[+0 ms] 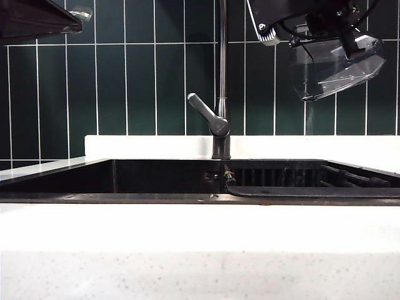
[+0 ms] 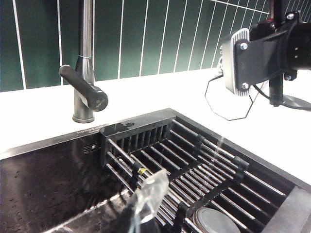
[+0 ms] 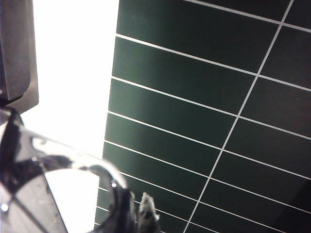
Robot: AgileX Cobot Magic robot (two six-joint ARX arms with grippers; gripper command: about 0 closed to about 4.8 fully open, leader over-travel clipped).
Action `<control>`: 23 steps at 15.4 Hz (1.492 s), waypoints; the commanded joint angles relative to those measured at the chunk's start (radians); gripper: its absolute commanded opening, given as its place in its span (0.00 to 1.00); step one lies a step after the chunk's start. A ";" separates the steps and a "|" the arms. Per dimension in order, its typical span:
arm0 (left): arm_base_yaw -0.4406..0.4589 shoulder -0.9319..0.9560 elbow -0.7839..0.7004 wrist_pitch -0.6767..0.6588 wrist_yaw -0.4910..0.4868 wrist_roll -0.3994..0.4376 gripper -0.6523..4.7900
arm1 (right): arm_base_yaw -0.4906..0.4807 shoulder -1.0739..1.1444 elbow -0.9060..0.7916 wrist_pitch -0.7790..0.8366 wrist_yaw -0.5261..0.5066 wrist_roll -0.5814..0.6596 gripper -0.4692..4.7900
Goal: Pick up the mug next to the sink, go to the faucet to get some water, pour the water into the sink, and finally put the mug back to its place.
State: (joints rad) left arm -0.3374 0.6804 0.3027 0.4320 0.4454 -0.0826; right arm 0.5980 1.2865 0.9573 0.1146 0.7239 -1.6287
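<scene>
Pouring step, by the look of it: right gripper (image 1: 340, 31) clenched on the clear faceted glass mug (image 1: 334, 65), tipped high over the ribbed rack side of the black sink (image 1: 156, 178), right of the shiny faucet (image 1: 220, 94). Next, probably righting the mug and lowering it onto the white speckled countertop (image 1: 200, 269). Left gripper (image 2: 146, 204) clenched on nothing, over the basin.

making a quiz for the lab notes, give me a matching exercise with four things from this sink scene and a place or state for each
Things:
1. mug
2. faucet
3. left gripper
4. rack

Places or states:
A. shut, holding nothing, over the sink
B. tilted in the right gripper, high on the right
C. ribbed, black, lying in the basin
D. upright behind the basin, grey lever angled out

Pairs: 1-B, 2-D, 3-A, 4-C
</scene>
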 commanded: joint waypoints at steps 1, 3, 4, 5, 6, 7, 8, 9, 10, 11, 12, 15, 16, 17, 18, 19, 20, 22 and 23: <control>-0.001 -0.004 0.003 0.012 0.007 0.003 0.11 | 0.000 -0.007 0.007 0.024 0.008 0.029 0.08; -0.001 -0.005 0.003 0.012 0.007 0.003 0.11 | -0.004 -0.010 0.007 0.024 0.005 0.216 0.08; -0.001 -0.009 0.003 0.011 0.007 0.005 0.11 | -0.013 -0.024 0.007 0.018 -0.019 0.413 0.08; -0.001 -0.017 0.003 0.008 0.008 0.027 0.11 | -0.029 -0.048 0.006 -0.007 -0.071 0.605 0.08; -0.001 -0.031 0.003 -0.002 0.006 0.051 0.11 | -0.044 -0.085 0.000 -0.030 -0.142 0.803 0.08; -0.001 -0.054 0.002 -0.018 0.004 0.058 0.11 | -0.062 -0.121 -0.018 -0.031 -0.204 0.936 0.08; -0.001 -0.081 0.000 -0.037 -0.002 0.070 0.11 | -0.094 -0.160 -0.048 -0.020 -0.286 1.052 0.08; -0.001 -0.116 0.000 -0.082 -0.034 0.085 0.11 | -0.118 -0.190 -0.084 -0.002 -0.346 1.127 0.08; -0.001 -0.168 -0.001 -0.150 -0.074 0.114 0.11 | -0.135 -0.224 -0.138 0.035 -0.391 1.163 0.08; -0.001 -0.230 -0.001 -0.221 -0.103 0.156 0.11 | -0.143 -0.253 -0.203 0.104 -0.426 1.162 0.08; -0.001 -0.285 -0.001 -0.278 -0.138 0.161 0.11 | -0.143 -0.266 -0.253 0.170 -0.435 1.164 0.08; -0.001 -0.523 -0.002 -0.468 -0.309 0.160 0.11 | -0.188 -0.269 -0.353 0.326 -0.475 1.301 0.08; -0.001 -0.579 -0.007 -0.467 -0.343 0.148 0.11 | -0.230 -0.269 -0.361 0.349 -0.508 1.358 0.08; -0.001 -0.617 -0.007 -0.468 -0.380 0.120 0.11 | -0.267 -0.269 -0.367 0.370 -0.533 1.398 0.08; -0.001 -0.644 -0.007 -0.476 -0.381 0.100 0.11 | -0.309 -0.269 -0.370 0.383 -0.561 1.422 0.08; -0.001 -0.657 -0.007 -0.490 -0.382 0.089 0.11 | -0.356 -0.269 -0.371 0.387 -0.605 1.431 0.08; -0.001 -0.658 -0.007 -0.509 -0.383 0.063 0.11 | -0.419 -0.269 -0.371 0.389 -0.668 1.462 0.08; -0.001 -0.658 -0.007 -0.537 -0.431 0.064 0.11 | -0.517 -0.267 -0.371 0.397 -0.735 1.481 0.08; -0.001 -0.658 -0.007 -0.554 -0.466 0.068 0.11 | -0.568 -0.261 -0.371 0.410 -0.761 1.501 0.08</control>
State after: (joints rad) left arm -0.3378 0.0216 0.2932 -0.1146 0.0105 -0.0170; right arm 0.0502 1.0241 0.5823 0.4820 -0.0101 -0.1535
